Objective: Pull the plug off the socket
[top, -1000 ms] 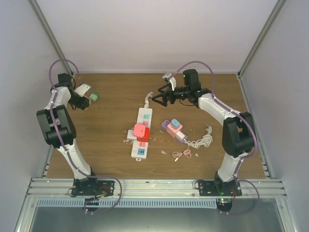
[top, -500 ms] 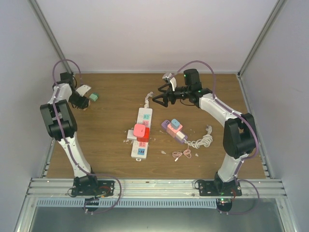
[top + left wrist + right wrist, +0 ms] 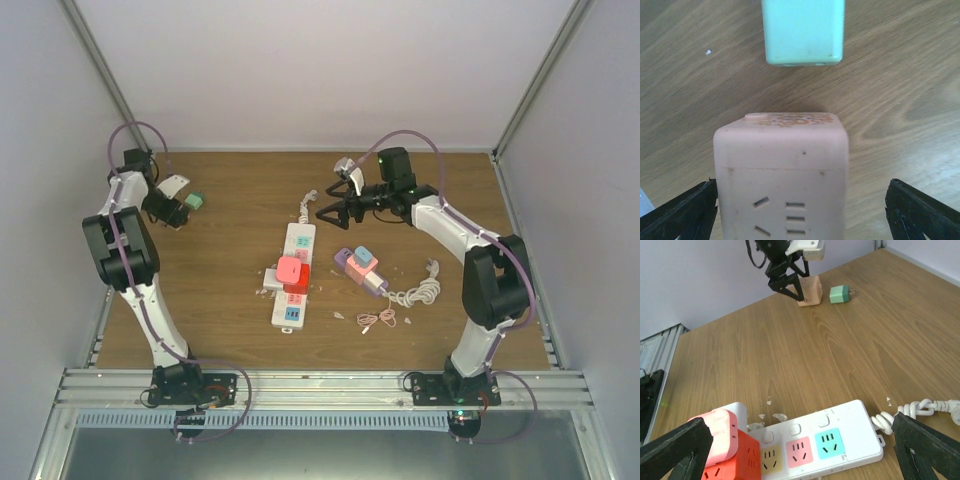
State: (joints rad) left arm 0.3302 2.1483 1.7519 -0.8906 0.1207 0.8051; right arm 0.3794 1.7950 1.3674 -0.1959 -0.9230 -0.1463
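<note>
Lying just beyond the pink socket cube (image 3: 781, 175), the green plug (image 3: 803, 31) rests free; the left claw (image 3: 800, 210) straddles the cube, open wider than a second ago. The right claw (image 3: 333, 203) gapes near the power strip (image 3: 296, 262).

Table (image 3: 210, 290) carries power strip (image 3: 299, 240), green plug (image 3: 803, 31), socket cube (image 3: 781, 170), cable (image 3: 418, 293).

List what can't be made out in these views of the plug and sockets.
Left wrist view: the mint plug is cut by the top edge, pins out of frame; the peach socket cube runs off the bottom edge.
Top view: the left tool covers that cube.
Right wrist view: the bottom edge cuts the red cube; it and the pink cube hide one end of the power strip.
</note>
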